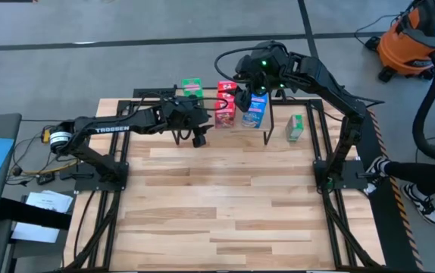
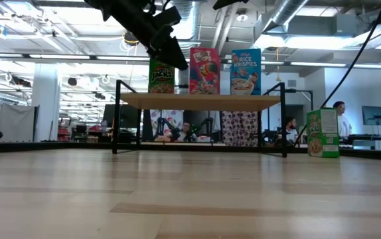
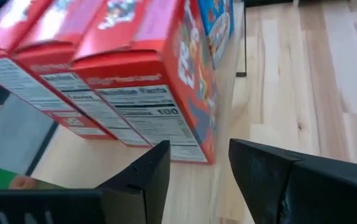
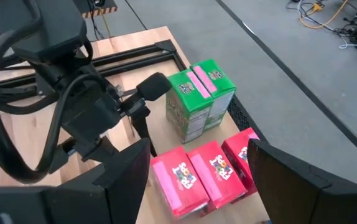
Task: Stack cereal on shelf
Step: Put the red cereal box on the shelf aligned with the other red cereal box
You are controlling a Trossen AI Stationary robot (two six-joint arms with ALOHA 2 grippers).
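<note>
In the low view the bare wooden table [image 2: 190,192] fills the lower half of the frame; at the right of centre a single green box [image 2: 323,133] stands upright on the tabletop, just beside the shelf's right legs and apart from the other boxes; the high view shows the same box at centre right, outside the shelf. Behind it the shelf [image 2: 200,101] spans the middle of the frame on thin black legs, its light top carrying a row of upright cereal boxes: the green boxes [image 2: 161,76] at the left, the red boxes [image 2: 204,71] in the middle and the blue boxes [image 2: 245,72] at the right. The left gripper [image 1: 199,130] hangs at the shelf's near edge, left of centre in the high view, just beside the red boxes; its fingers [image 3: 142,180] stand moderately apart with nothing between them, and its wrist view shows three red boxes side by side close ahead. The right gripper [image 1: 245,97] hovers over the shelf in the upper centre of the high view, between the red and blue boxes; its fingers [image 4: 125,177] are spread wide and empty, looking down on two green and three red boxes.
</note>
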